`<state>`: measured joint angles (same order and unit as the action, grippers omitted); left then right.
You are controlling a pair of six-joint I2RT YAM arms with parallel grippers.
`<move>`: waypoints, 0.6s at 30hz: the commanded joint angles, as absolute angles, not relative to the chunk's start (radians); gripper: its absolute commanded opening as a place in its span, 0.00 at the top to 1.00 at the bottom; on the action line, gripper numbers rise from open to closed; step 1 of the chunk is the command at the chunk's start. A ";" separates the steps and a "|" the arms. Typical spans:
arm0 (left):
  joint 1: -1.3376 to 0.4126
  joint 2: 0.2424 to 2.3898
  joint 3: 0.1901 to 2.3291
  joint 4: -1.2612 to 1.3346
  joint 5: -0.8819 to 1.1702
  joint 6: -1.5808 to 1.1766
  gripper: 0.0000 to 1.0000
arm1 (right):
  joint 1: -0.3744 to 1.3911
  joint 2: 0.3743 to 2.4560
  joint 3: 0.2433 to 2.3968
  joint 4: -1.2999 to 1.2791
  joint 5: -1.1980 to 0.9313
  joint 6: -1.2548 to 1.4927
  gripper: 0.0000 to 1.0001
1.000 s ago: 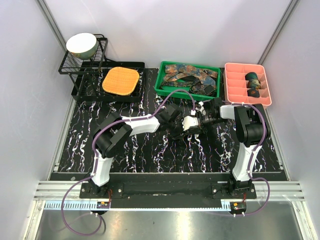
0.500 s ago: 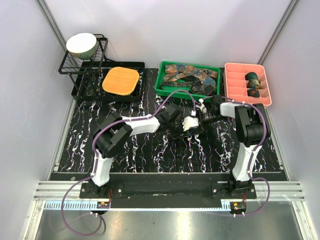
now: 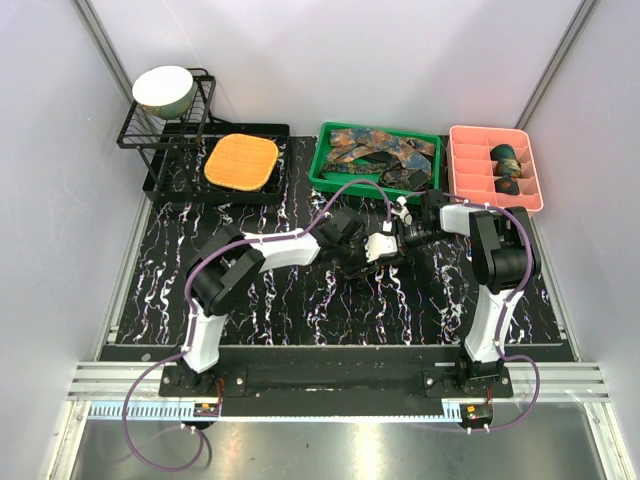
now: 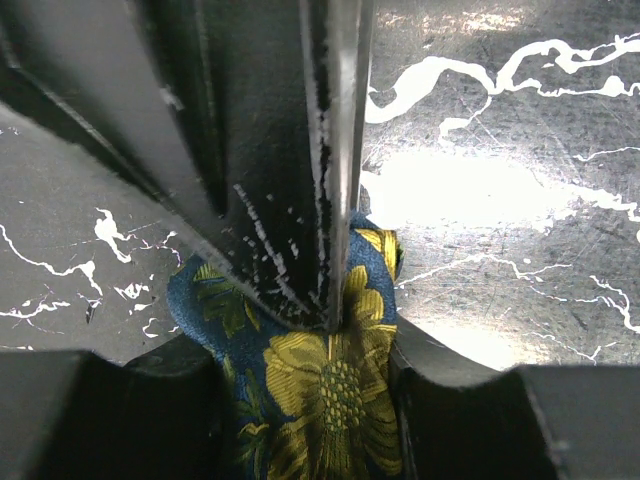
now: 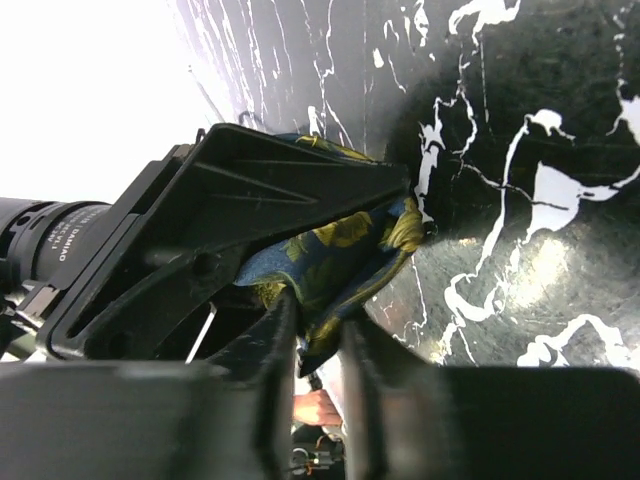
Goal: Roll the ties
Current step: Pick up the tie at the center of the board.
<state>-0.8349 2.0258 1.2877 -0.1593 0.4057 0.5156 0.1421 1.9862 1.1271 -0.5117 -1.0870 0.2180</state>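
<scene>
Blue floral tie (image 4: 340, 385) being gripped.
It is being clamped by the left gripper (image 4: 300, 430); right gripper (image 5: 320, 365) fingers are straddling its edge, grip unclear.

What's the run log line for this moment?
step: rolling | left gripper: shut on blue floral tie | right gripper: astride same tie, grip unclear

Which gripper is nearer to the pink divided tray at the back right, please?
Right. The right gripper is front-left of the pink tray, reaching away from it; the left gripper faces the right one at the tie, farther left.
</scene>
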 commanded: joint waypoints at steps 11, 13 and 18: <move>-0.816 2.089 1.227 -0.290 0.359 0.468 0.29 | 0.152 1.951 1.147 -0.574 -1.109 0.135 1.00; -0.808 2.080 1.230 -0.293 0.353 0.474 0.26 | 0.150 1.951 1.150 -0.586 -1.104 0.124 1.00; -0.782 2.049 1.221 -0.321 0.364 0.503 0.32 | 0.147 1.939 1.152 -0.600 -1.089 0.120 1.00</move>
